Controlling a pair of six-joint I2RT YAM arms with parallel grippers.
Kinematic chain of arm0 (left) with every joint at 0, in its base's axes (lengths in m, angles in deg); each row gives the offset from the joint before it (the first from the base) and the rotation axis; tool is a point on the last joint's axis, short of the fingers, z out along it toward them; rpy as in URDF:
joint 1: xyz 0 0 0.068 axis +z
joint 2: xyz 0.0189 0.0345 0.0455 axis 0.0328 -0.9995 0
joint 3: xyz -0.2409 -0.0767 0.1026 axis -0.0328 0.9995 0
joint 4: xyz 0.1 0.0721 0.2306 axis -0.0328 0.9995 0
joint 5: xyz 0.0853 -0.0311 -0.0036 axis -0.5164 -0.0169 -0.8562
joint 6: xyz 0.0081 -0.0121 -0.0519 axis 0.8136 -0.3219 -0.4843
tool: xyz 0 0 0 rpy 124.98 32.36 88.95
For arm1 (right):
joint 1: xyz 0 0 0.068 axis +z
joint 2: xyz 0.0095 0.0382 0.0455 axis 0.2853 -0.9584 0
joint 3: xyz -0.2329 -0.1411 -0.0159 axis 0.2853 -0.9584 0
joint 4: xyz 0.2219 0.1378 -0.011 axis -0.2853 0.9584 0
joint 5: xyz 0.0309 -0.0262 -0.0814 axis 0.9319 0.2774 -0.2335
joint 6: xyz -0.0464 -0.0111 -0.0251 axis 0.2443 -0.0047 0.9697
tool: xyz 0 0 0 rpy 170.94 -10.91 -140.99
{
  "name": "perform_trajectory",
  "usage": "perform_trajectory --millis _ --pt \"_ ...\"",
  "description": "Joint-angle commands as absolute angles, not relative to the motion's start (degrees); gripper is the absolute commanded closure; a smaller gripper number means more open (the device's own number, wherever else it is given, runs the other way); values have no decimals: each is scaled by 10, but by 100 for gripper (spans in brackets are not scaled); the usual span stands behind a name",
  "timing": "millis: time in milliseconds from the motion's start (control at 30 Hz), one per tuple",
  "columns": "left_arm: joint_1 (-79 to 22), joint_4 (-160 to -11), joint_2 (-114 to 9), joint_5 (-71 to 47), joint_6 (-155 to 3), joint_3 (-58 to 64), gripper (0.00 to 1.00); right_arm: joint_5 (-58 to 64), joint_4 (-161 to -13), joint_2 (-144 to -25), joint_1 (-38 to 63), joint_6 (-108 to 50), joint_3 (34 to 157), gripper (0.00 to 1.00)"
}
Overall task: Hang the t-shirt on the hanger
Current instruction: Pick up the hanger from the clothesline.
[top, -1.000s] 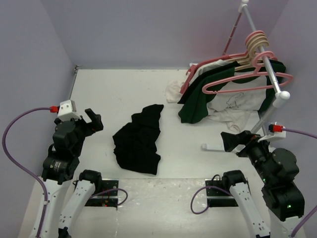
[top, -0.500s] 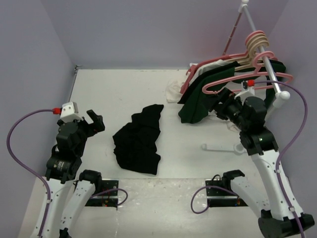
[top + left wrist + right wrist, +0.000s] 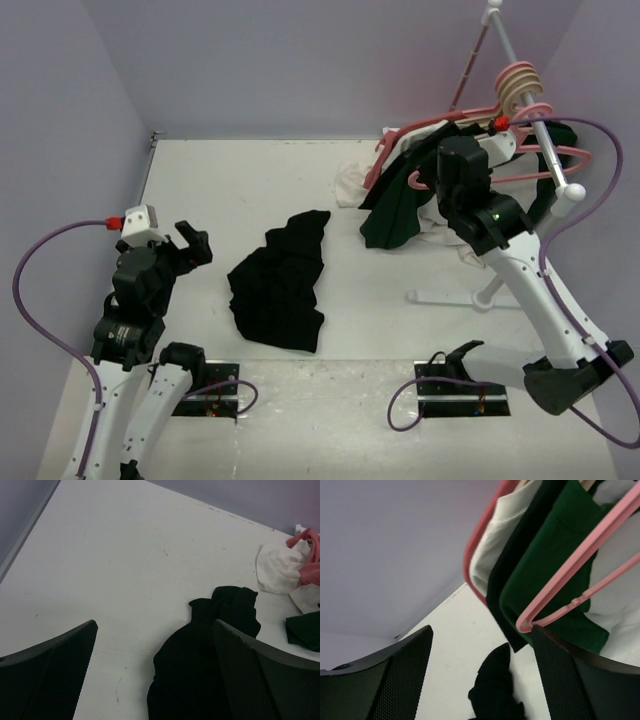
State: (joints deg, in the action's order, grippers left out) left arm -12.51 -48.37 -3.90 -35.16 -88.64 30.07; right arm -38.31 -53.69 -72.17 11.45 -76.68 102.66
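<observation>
Hanger (image 3: 555,585) cut off by R-wrist frame edge; hook unseen.

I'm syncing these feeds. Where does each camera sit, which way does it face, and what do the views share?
Top external: above and behind the bases, looking down on the table; both arms show.
Left wrist: low on the left arm, facing across the table at the t-shirt; open left claw shows.
Right wrist: high up, facing past the hanger and green shirt; open right claw shows.
Shared: the t-shirt appears in all three.

Plain black t-shirt (image 3: 280,285), pink hanger (image 3: 555,586), dark green shirt (image 3: 390,215), white table (image 3: 230,190), lilac walls (image 3: 300,60)
</observation>
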Motion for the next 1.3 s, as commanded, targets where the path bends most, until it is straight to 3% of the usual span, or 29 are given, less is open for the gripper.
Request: perform_trajectory --millis 0,133,800,1267 --pt "-126 -512 -34 -341 -886 306 0 -534 -457 -757 119 -829 1056 22" --pt "-130 -513 -27 -342 -886 307 0 -562 -393 -790 118 -854 1097 28" --pt "-154 -516 -10 -341 -885 310 0 -630 -354 -890 114 -860 1167 38" --pt "-163 -518 -5 -340 -885 311 0 -647 -214 -903 114 -1014 1144 47"
